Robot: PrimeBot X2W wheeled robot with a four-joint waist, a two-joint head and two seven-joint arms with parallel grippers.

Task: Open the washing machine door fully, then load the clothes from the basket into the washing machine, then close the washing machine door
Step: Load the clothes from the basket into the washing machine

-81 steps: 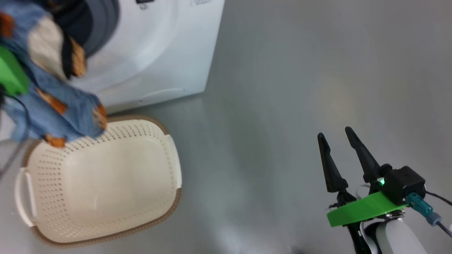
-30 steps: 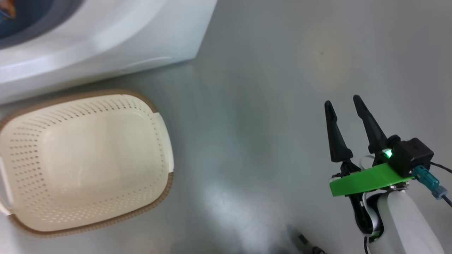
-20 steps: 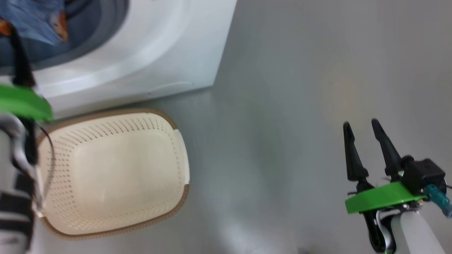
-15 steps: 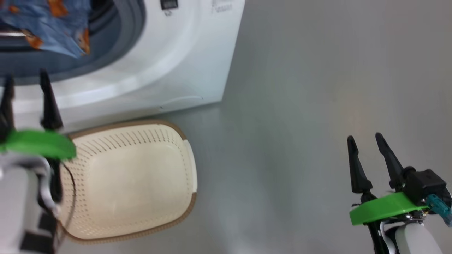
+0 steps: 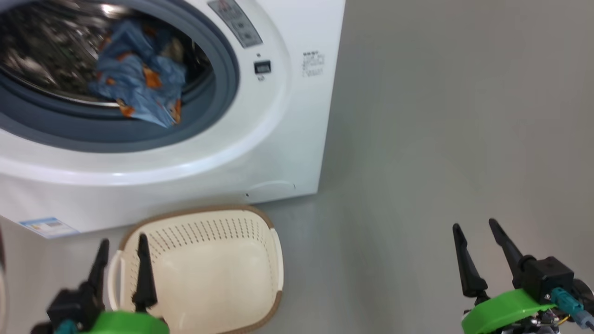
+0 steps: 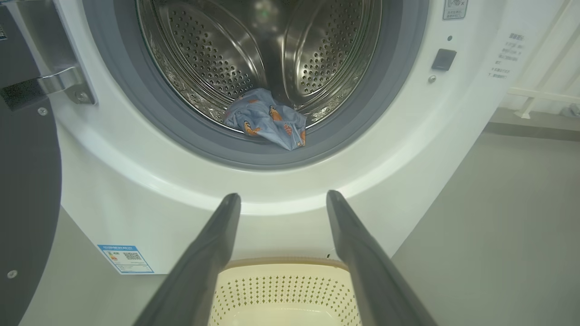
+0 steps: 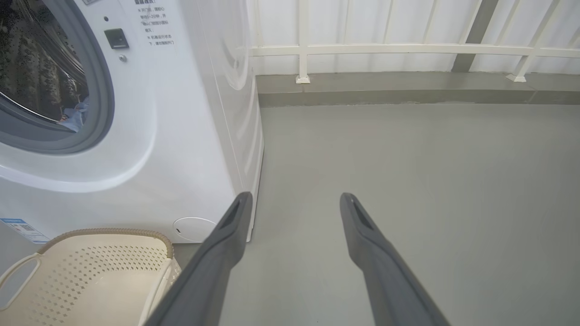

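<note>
Load in, door next by the look of it.

At 11 o'clock in the head view, washing machine [image 5: 287, 139], with washing machine door [image 6: 22, 181] swung aside to clear the mouth; at 6, empty basket [image 5: 195, 213] parked just below for short lifts; clothes [image 5: 139, 88] at the drum's front lip; left tool [image 5: 122, 238] at 7, right tool [image 5: 474, 223] at 5, both spread wide, holding nothing.

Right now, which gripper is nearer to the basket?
Left. The left gripper hangs open at the left handle of the basket, fingers pointing toward the washing machine. The right gripper is well off to its right, over the floor.
</note>
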